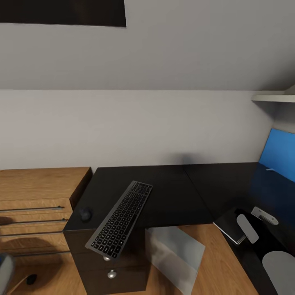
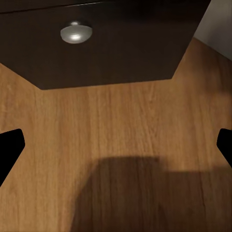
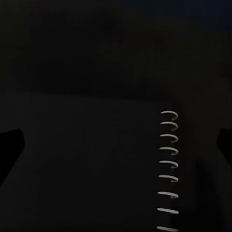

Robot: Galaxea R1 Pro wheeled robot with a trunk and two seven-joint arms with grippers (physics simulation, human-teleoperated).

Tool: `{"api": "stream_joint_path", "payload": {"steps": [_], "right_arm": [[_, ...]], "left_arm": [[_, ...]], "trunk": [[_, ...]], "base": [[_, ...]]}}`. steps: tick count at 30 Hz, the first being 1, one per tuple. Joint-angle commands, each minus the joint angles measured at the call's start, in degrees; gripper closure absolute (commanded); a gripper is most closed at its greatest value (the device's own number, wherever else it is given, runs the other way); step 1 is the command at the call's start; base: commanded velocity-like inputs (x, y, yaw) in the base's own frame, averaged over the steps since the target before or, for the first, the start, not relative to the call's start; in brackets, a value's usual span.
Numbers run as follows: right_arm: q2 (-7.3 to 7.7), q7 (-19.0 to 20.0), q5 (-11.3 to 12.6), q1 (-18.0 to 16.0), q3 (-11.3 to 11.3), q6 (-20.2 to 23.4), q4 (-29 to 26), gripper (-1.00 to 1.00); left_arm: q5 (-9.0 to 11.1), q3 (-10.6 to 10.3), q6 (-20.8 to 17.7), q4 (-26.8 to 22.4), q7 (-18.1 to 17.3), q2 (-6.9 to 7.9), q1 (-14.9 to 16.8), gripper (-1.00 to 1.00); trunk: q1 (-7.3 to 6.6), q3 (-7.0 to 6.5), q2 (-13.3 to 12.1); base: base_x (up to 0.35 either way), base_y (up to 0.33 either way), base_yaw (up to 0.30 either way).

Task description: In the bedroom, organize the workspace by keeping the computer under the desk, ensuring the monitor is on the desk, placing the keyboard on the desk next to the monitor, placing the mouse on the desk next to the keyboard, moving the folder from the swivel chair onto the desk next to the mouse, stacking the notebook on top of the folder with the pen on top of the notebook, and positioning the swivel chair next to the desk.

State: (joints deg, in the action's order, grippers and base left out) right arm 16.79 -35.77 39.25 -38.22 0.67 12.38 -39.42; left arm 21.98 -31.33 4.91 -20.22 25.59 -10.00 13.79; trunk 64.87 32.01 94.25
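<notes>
Glossy black L-shaped desk (image 1: pixel 172 188) against a pale wall, blue back panel (image 1: pixel 282 153) at its right end; light grey computer (image 1: pixel 174 250) on the wood floor (image 1: pixel 213 262) beneath. Slim dark keyboard (image 1: pixel 121 218) angled on the desk's left part, front end overhanging the edge — small black mouse (image 1: pixel 85 214) just left of it. Left gripper (image 2: pixel 116 145) over the floor near a dark knobbed cabinet (image 2: pixel 125 43), jaws spread wide; right gripper (image 3: pixel 118 145) likewise spread above a dark spiral-bound notebook (image 3: pixel 121 159).

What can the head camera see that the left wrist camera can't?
Head view alone: the slim dark grey keyboard hanging over the glossy black desk edge, the small black mouse, the light grey computer box. Left wrist view alone: the left gripper, open above the floor. Both: the dark cabinet's round silver knob and wooden floor.
</notes>
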Motion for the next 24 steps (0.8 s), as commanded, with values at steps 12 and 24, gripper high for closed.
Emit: {"api": "stream_joint_path", "payload": {"steps": [12, 24], "right_arm": [[0.0, -0.1, 0.2, 0.0, 0.0, 0.3, -0.2, -1.0], [0.0, -0.2, 0.2, 0.0, -0.1, 0.3, -0.2, -1.0]], "left_arm": [[0.6, -0.4, 0.4, 0.1, 0.3, 0.0, 0.1, -1.0], [0.6, -0.3, 0.4, 0.1, 0.3, 0.0, 0.1, -1.0]], "trunk": [[0.88, 0.78, 1.7], [0.88, 0.78, 1.7]], "base": [[0.0, 0.0, 0.0], [0.0, 0.0, 0.132]]}}
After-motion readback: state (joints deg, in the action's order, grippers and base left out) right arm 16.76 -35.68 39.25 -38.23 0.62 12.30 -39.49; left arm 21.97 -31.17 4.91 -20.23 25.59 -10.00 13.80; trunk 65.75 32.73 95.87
